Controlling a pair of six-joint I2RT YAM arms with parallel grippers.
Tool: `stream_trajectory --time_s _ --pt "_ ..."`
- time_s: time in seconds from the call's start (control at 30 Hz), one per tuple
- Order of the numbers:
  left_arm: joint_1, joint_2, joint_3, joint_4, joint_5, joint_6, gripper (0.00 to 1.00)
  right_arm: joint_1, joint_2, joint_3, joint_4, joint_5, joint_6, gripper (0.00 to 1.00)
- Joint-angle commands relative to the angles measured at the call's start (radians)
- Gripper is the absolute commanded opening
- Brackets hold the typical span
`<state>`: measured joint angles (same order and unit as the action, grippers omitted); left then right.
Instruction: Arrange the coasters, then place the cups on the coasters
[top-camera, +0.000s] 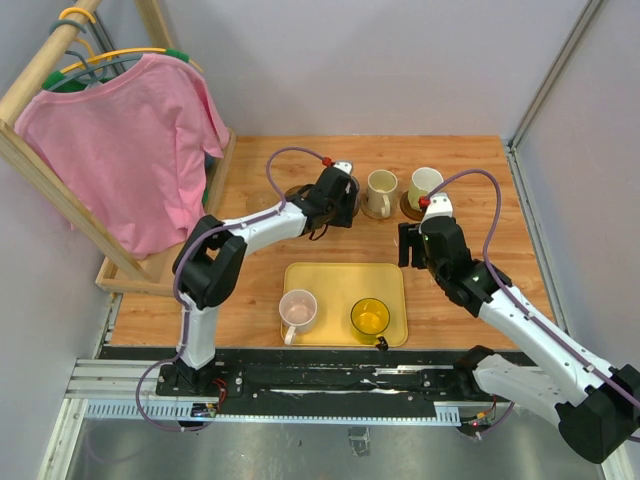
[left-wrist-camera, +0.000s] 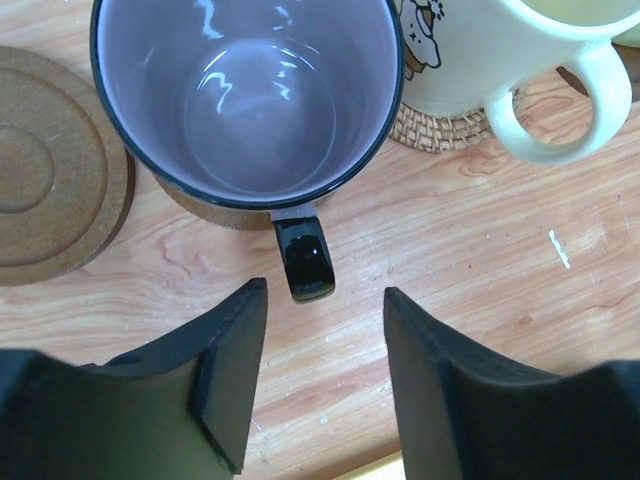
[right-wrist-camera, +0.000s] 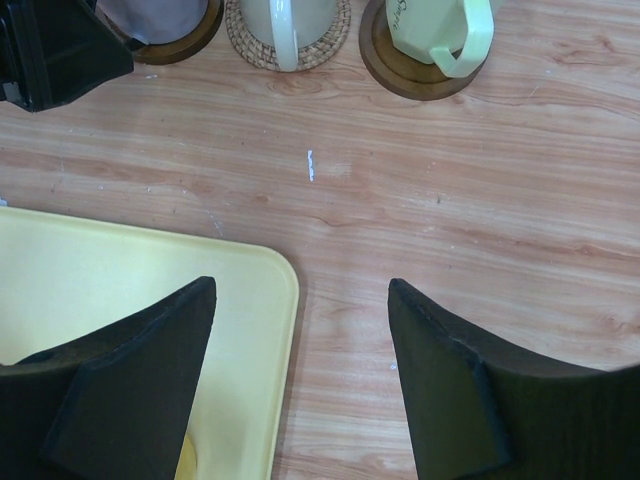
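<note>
My left gripper (left-wrist-camera: 325, 291) stands open at the back of the table, its jaws apart on either side of the black handle tip of the purple-grey cup (left-wrist-camera: 245, 100), touching nothing. That cup sits on a dark brown coaster (left-wrist-camera: 215, 212). To its left lies a bare brown coaster (left-wrist-camera: 50, 190). The cream cup (top-camera: 380, 193) rests on a woven tan coaster (right-wrist-camera: 290, 52), and the pale-green cup (top-camera: 424, 186) on a dark coaster (right-wrist-camera: 415, 78). The pink cup (top-camera: 298, 310) and the yellow cup (top-camera: 370, 317) stand on the yellow tray (top-camera: 345, 275). My right gripper (right-wrist-camera: 300, 287) hangs open and empty over the tray's far right corner.
A wooden rack with a pink shirt (top-camera: 130, 140) on a hanger fills the left side. Grey walls close the table at the back and right. Bare wood shows between the tray and the row of cups.
</note>
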<state>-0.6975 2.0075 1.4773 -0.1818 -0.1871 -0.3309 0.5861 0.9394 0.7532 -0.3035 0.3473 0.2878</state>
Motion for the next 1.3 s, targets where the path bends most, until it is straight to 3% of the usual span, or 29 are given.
stream_trajectory --time_s 0.0,0.37,0.63,1.0,1.27 --pt "-0.008 -0.072 -0.026 0.01 -0.022 -0.002 0.59 -0.014 -0.02 -0.009 -0.009 -0.004 0.013 0.71" --pt "-0.01 -0.275 -0.147 -0.012 -0.024 0.029 0.84 -0.015 -0.012 0.009 -0.006 0.028 0.005 0.72" --pt "-0.049 -0.622 -0.414 -0.077 -0.037 0.021 0.99 -0.027 0.024 0.021 0.002 0.044 0.012 0.74" --pt "-0.157 -1.016 -0.617 -0.431 -0.013 -0.209 1.0 -0.055 0.048 0.009 0.039 0.046 0.019 0.85" --pt "-0.24 -1.169 -0.725 -0.542 -0.003 -0.399 1.0 -0.064 0.074 0.006 0.041 0.059 0.032 0.93"
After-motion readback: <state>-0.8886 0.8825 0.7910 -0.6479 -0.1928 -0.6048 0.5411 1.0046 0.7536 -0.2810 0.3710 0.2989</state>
